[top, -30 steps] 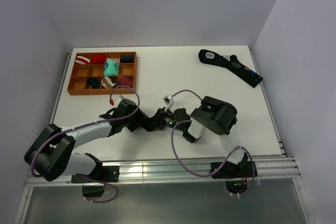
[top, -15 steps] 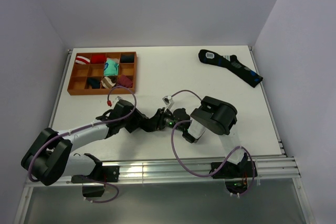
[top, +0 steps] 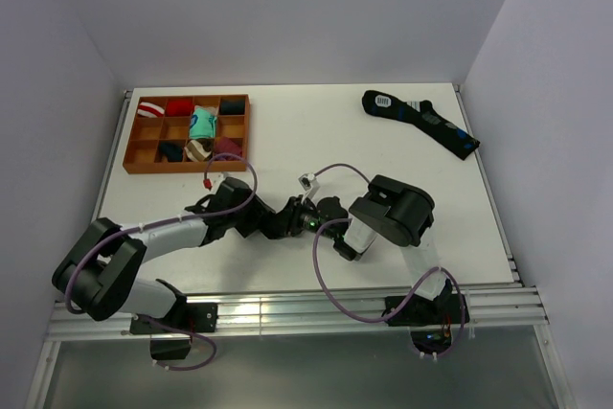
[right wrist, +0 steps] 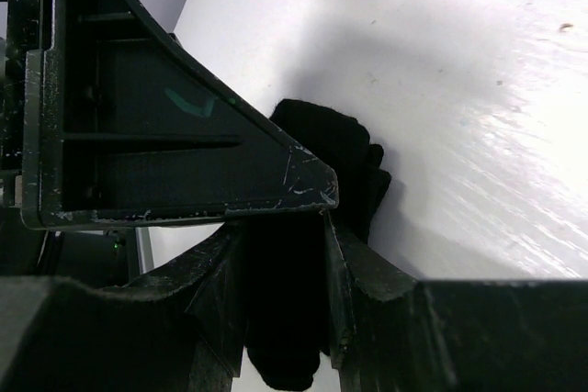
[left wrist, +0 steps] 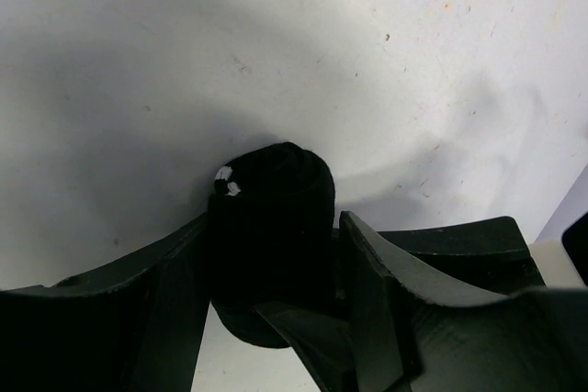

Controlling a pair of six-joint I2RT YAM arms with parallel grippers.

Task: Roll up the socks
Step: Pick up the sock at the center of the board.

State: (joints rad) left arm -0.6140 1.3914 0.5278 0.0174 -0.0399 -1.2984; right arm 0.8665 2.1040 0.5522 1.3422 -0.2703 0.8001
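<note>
The black sock (left wrist: 271,199) is a tight roll with a few white flecks at its end. It lies on the white table (top: 316,141) near the middle front. Both grippers meet on it there. My left gripper (left wrist: 273,231) is closing around the roll, with a finger on each side. My right gripper (right wrist: 280,236) holds the same sock (right wrist: 326,140) from the opposite side, and the fabric fills the gap between its fingers. In the top view the sock is almost hidden between the left gripper (top: 272,222) and the right gripper (top: 300,220).
A brown wooden tray (top: 129,156) of small rolled sock bundles stands at the back left. A longer dark sock with blue marks (top: 421,120) lies at the back right. Purple cables loop around both arms. One left finger (right wrist: 165,135) crosses the right wrist view.
The left arm's wrist moved slightly left and then back to the right. Both grippers stayed on the rolled sock, and the right arm has hardly moved.
</note>
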